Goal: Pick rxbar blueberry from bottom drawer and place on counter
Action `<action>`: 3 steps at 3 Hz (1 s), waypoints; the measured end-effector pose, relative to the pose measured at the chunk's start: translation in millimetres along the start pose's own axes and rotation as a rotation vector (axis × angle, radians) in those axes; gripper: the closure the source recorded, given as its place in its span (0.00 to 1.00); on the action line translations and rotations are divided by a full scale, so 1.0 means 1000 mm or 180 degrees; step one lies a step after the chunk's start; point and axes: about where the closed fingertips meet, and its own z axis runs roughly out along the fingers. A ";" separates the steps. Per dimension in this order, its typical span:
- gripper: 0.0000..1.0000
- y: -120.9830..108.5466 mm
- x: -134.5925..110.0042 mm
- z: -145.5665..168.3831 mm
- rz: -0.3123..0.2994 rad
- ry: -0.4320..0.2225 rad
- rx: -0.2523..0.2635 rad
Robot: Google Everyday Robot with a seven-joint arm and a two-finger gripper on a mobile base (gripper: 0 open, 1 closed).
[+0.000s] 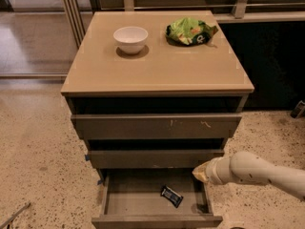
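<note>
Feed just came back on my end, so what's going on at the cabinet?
The robot's tool hangs over the right side of the open bottom drawer, reaching in from the right. The rxbar blueberry lies on the drawer floor, apart from the tool, not yet picked. The counter holds a white bowl and a green chip bag.

claw (199, 172) over bottom drawer (157, 220) right edge | rxbar blueberry (171, 196) inside
</note>
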 end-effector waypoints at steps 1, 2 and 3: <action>1.00 0.009 0.023 0.044 -0.0012 -0.0126 -0.0082; 1.00 0.028 0.053 0.106 0.0048 -0.0257 -0.0315; 1.00 0.051 0.101 0.177 0.0284 -0.0219 -0.0605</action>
